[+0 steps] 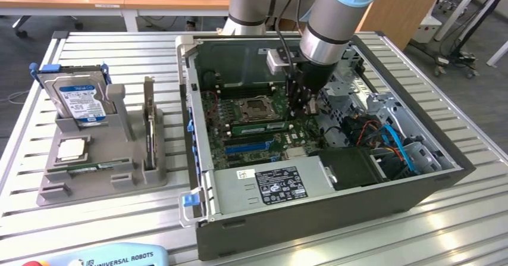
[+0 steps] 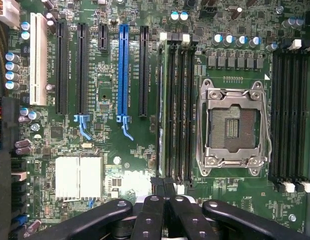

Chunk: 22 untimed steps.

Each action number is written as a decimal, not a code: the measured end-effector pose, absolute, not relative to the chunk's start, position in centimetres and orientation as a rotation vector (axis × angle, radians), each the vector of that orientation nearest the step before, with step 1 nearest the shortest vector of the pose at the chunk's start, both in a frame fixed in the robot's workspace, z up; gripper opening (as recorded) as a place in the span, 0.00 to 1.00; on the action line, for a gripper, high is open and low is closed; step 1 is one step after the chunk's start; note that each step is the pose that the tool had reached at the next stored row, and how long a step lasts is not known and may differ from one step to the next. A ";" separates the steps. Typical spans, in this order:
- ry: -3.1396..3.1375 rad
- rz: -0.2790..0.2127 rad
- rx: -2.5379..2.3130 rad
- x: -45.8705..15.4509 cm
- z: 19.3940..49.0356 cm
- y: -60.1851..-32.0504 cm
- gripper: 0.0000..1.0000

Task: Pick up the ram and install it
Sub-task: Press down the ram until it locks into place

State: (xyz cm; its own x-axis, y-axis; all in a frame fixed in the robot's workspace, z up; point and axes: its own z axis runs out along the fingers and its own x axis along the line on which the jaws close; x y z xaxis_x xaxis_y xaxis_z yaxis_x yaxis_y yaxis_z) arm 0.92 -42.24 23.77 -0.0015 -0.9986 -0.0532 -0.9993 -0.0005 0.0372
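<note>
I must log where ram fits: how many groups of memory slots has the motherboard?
2. One group lies between the processor socket and the expansion slots, the other on the socket's opposite side. I see no others.

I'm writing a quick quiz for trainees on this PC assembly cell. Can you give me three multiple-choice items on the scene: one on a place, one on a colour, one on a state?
1. Where is the end effector?
A. over the grey holder
B. inside the open PC case, over the motherboard
C. off the table

2. What colour is the hard drive label?
A. blue
B. red
C. yellow

3. What state is the CPU socket in?
A. processor fitted
B. covered by a cooler
C. empty

Answers: 1 B, the arm reaches down into the case. 2 A, the label on the upright drive is blue. 3 C, the wrist view shows a bare socket inside its metal frame.
</note>
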 end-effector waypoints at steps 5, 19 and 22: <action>2.213 0.101 -2.212 0.9 23.6 -42.3 0.10; 2.216 0.101 -2.208 0.9 23.6 -42.0 0.10; 2.216 0.101 -2.208 0.9 23.5 -42.0 0.10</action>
